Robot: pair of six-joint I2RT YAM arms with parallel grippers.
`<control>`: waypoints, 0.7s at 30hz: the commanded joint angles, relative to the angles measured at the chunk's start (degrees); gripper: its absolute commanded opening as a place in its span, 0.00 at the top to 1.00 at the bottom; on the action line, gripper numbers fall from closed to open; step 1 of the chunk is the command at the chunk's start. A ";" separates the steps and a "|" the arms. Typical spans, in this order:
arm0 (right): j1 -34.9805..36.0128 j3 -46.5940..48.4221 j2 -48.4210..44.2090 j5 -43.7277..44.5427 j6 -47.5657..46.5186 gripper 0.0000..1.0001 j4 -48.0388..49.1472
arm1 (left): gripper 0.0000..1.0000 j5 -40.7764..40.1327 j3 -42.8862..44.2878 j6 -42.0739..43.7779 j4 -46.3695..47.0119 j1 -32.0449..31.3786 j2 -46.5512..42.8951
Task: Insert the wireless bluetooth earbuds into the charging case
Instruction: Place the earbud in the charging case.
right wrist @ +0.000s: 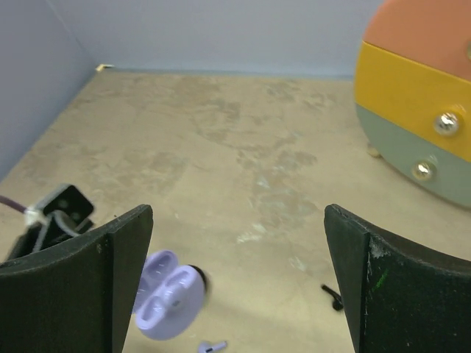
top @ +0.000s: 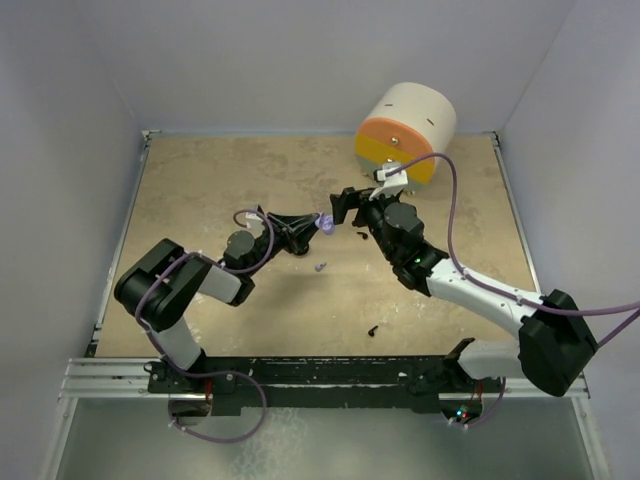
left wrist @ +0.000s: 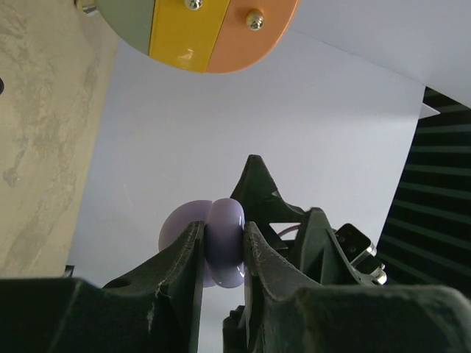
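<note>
My left gripper (top: pixel 312 224) (left wrist: pixel 224 237) is shut on the pale lilac charging case (top: pixel 326 222) (left wrist: pixel 225 220), holding it above the table. The case (right wrist: pixel 166 296) has its lid open and its two wells showing, with nothing in them. My right gripper (top: pixel 352 205) (right wrist: pixel 237 220) stands wide open just right of the case, and nothing is between its fingers. The lilac earbud (top: pixel 320 267) (right wrist: pixel 212 345) lies on the table below the case. The black earbud (top: pixel 360 236) (right wrist: pixel 333 296) lies on the table by the right gripper's fingers.
A white drum (top: pixel 405 130) with an orange, yellow and grey-green striped face (right wrist: pixel 412 95) lies at the back right. Another small black bit (top: pixel 372 329) lies nearer the front edge. Pale walls enclose the tan table (top: pixel 230 180) on three sides.
</note>
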 commanded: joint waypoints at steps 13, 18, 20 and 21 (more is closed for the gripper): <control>-1.33 -3.66 -2.10 -0.01 0.11 0.00 -3.34 | 1.00 4.30 3.97 15.27 -18.01 2.51 -12.04; -1.35 -3.84 -1.50 -3.08 -0.07 0.00 -2.66 | 1.00 4.33 4.28 15.79 -18.97 2.51 -12.16; -1.39 -3.93 -1.57 -3.80 -0.11 0.00 -2.45 | 1.00 4.18 4.50 16.00 -19.34 2.46 -12.17; -1.40 -3.86 -1.53 -4.12 -0.06 0.00 -2.52 | 1.00 4.18 4.60 16.11 -19.53 2.50 -12.17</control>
